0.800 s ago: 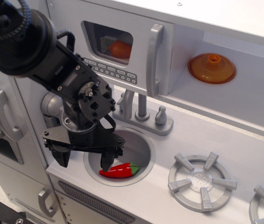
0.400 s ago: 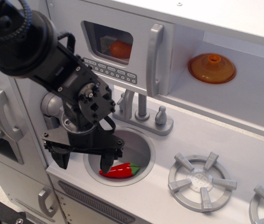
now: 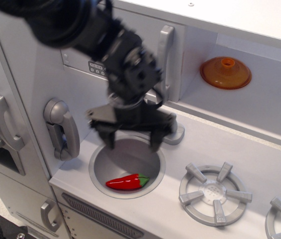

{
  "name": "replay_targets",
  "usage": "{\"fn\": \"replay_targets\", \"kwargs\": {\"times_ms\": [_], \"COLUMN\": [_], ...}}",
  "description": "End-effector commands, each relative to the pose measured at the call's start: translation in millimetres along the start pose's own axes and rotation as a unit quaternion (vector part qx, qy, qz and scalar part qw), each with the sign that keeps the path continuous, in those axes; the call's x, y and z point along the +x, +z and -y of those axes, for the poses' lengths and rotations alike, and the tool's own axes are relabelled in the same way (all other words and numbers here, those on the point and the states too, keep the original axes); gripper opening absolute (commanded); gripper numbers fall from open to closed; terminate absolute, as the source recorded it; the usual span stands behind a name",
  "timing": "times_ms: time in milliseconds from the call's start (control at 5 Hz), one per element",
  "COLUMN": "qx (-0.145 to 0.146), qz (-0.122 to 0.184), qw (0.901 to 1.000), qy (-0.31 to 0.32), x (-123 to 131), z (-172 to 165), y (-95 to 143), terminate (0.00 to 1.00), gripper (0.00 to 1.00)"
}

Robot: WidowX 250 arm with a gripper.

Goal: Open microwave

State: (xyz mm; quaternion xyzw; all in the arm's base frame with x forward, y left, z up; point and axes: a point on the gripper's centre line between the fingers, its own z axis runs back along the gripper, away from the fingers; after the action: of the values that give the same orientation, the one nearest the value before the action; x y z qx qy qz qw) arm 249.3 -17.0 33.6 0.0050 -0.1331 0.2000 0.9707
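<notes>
The grey microwave (image 3: 180,55) sits at the top of the toy kitchen. Its vertical silver handle (image 3: 164,62) shows at the door's right edge, and part of the button strip (image 3: 96,68) shows on the left. My arm hides the dark window. My black gripper (image 3: 132,139) is open and empty, fingers pointing down above the round sink (image 3: 156,160). It hangs below and left of the handle, apart from it. The arm is motion-blurred.
A red chili pepper (image 3: 127,182) lies in the sink. An orange lid (image 3: 226,72) sits on the shelf right of the microwave. Stove burners (image 3: 215,191) are at the lower right. A grey phone (image 3: 60,127) and fridge handle (image 3: 3,122) are on the left.
My arm has swung up and to the right, from the sink's left rim toward the microwave door. It now covers the window. The gripper stays open.
</notes>
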Motion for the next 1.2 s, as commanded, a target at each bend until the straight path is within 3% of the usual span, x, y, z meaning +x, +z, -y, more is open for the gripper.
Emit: {"fn": "replay_targets", "kwargs": {"times_ms": [0,600,1000], "qx": [-0.033,-0.033,-0.036], "qz": [0.059,0.137,0.15], "qw": [0.9976,0.99,0.988], "qy": [-0.014,-0.008,0.001], "x": [43.9,76.2,88.7], "z": [33.3,37.8,40.6], "y": [20.2,45.9,53.0], "terminate": [0.0,0.0,0.0], "gripper": [1.0,1.0,1.0]}}
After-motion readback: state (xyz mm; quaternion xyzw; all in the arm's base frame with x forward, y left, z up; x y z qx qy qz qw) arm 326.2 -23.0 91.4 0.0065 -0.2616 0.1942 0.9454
